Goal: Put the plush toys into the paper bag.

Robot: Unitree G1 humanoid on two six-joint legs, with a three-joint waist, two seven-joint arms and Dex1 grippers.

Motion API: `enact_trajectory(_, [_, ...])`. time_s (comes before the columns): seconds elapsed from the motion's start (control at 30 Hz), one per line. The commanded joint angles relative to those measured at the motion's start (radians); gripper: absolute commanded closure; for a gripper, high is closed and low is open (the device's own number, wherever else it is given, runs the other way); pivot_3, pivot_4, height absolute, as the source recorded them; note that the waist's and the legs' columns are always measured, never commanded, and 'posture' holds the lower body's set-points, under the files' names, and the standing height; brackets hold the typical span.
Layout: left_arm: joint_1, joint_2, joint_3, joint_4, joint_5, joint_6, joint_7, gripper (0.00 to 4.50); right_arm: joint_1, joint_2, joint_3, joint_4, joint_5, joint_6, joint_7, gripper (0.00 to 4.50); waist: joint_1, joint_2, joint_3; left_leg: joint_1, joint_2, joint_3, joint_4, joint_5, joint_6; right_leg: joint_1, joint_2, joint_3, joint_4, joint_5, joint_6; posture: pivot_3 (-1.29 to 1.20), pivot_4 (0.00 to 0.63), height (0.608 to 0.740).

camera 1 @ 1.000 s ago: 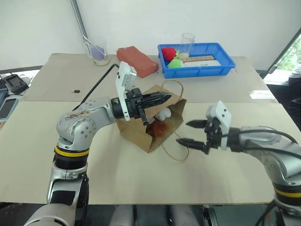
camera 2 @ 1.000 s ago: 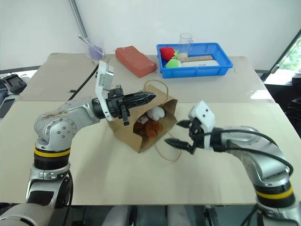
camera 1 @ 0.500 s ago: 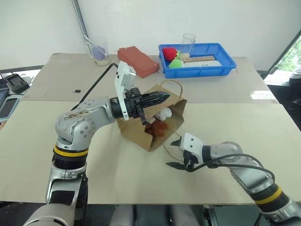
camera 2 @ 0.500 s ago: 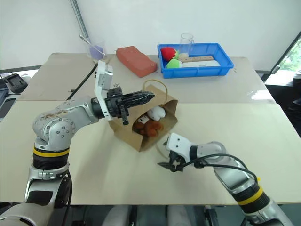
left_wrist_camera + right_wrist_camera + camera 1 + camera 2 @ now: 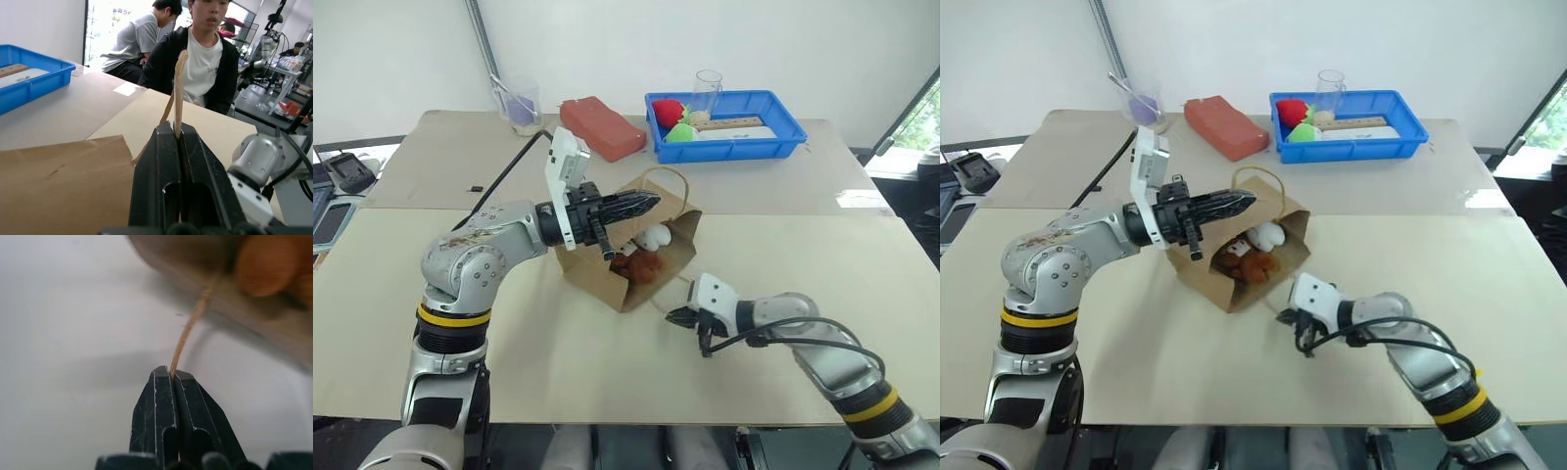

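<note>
Both plush toys (image 5: 641, 253) look to be inside the paper bag (image 5: 607, 274) already, so we're on the tidy-up step: getting both handles in hand. The bag lies tipped on its side mid-table, mouth toward our right arm; white toy above, brown one below. Left gripper (image 5: 179, 133) is pinched on the upper handle (image 5: 178, 88); right gripper (image 5: 170, 374) is pinched on the lower handle (image 5: 190, 325), low by the tabletop. Next, we reckon: lift both handles evenly so the bag stands w/o spilling
</note>
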Motion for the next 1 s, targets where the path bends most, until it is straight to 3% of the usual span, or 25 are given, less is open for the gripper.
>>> enact_trajectory(0.03, [-0.071,0.029,-0.012,0.061,0.059,-0.088,-0.075,4.50,-0.072,-0.060,-0.138,-0.096,0.095,0.035,0.056,4.47,0.000,0.000,0.000,0.000,0.000,0.000,0.000,0.000,0.000,0.000,0.000,0.000,0.000,0.000,0.000,0.00,0.150,0.740])
enact_trajectory(0.33, [-0.261,-0.019,-0.056,0.396,0.231,-0.327,-0.198,4.50,-0.329,-0.172,-0.265,-0.077,0.204,0.085,0.150,4.47,0.000,0.000,0.000,-0.001,0.000,0.000,-0.001,0.000,0.000,0.000,0.000,-0.001,-0.001,0.000,0.000,0.00,0.150,0.740])
enact_trajectory(0.6, [-0.301,-0.090,-0.047,0.522,0.299,-0.442,-0.203,4.50,-0.432,-0.206,-0.225,-0.114,0.230,0.111,0.199,4.47,0.000,0.000,0.000,-0.004,0.000,0.000,-0.001,-0.001,0.001,-0.002,-0.001,-0.001,-0.003,0.000,0.000,0.00,0.150,0.740])
enact_trajectory(0.93, [-0.279,-0.110,-0.050,0.557,0.350,-0.511,-0.227,4.50,-0.468,-0.192,-0.121,-0.090,0.128,0.086,0.186,4.47,0.000,0.000,0.000,-0.004,0.000,0.000,0.000,-0.001,0.001,-0.003,-0.001,-0.001,-0.002,0.000,0.000,0.00,0.150,0.740])
enact_trajectory(1.0, [-0.269,-0.102,-0.053,0.544,0.358,-0.508,-0.234,4.50,-0.479,-0.176,-0.119,-0.097,0.137,0.105,0.179,3.82,0.000,0.000,0.000,-0.004,0.000,0.000,0.000,-0.001,0.001,-0.003,-0.001,-0.001,-0.002,0.000,0.000,0.00,0.150,0.740])
